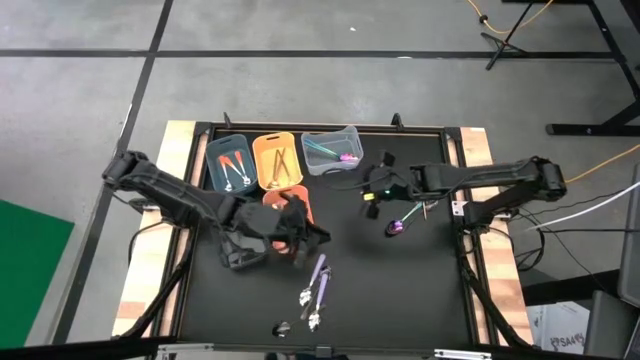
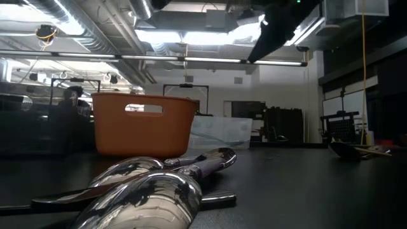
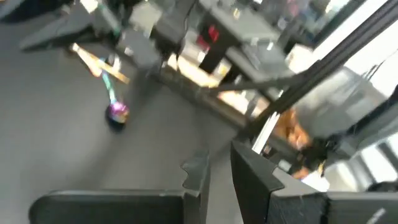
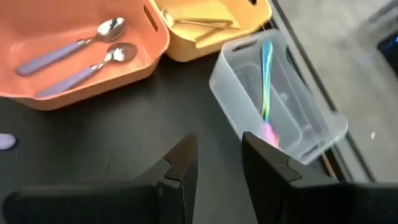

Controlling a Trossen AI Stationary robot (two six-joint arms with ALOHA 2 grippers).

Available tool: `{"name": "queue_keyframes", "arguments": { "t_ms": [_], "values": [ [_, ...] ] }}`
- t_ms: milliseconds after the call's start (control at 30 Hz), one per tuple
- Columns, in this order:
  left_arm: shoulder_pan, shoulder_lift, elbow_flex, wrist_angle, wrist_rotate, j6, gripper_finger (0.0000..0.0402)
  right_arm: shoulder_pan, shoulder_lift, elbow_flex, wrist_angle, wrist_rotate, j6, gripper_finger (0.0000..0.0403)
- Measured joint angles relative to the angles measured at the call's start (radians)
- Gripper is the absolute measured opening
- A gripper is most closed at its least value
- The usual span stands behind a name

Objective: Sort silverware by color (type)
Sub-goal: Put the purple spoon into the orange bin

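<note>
While both grippers, left [image 1: 297, 232] at frame centre and right [image 1: 372, 192] beside it, look slightly parted and apparently empty, either could nudge the clear bin [image 4: 277, 99] or scatter spoons [image 1: 315, 285].

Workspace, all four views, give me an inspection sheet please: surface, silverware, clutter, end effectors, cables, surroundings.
Surface: black table, wooden edges.
Job's things: lilac-handled spoons loose near the front edge; iridescent spoon beside the right arm; more pieces in the blue bin, yellow bin, clear bin and salmon bin.
Clutter: nothing seen.
End effectors: left end effector open, mid-table; right end effector open, near the clear bin.
Cables: orange cable on the floor, right.
Surroundings: grey floor, stand legs.
</note>
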Motion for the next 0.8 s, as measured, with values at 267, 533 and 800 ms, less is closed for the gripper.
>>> {"name": "queue_keyframes", "arguments": {
  "t_ms": [267, 533, 800],
  "values": [
    [0.033, 0.025, 0.147, -0.38, 0.152, 0.051, 0.0056, 0.001, -0.05, -0.034, 0.059, -0.013, 0.113, 0.0111],
    [-0.03, 0.061, 0.148, -0.433, 0.186, -0.177, 0.0056, 0.001, -0.05, -0.034, 0.127, -0.142, 0.106, 0.0111],
    [-0.088, 0.231, 0.147, -0.414, 0.196, -0.535, 0.0053, 0.001, -0.05, -0.034, 0.129, -0.142, 0.105, 0.0111]
  ]
}}
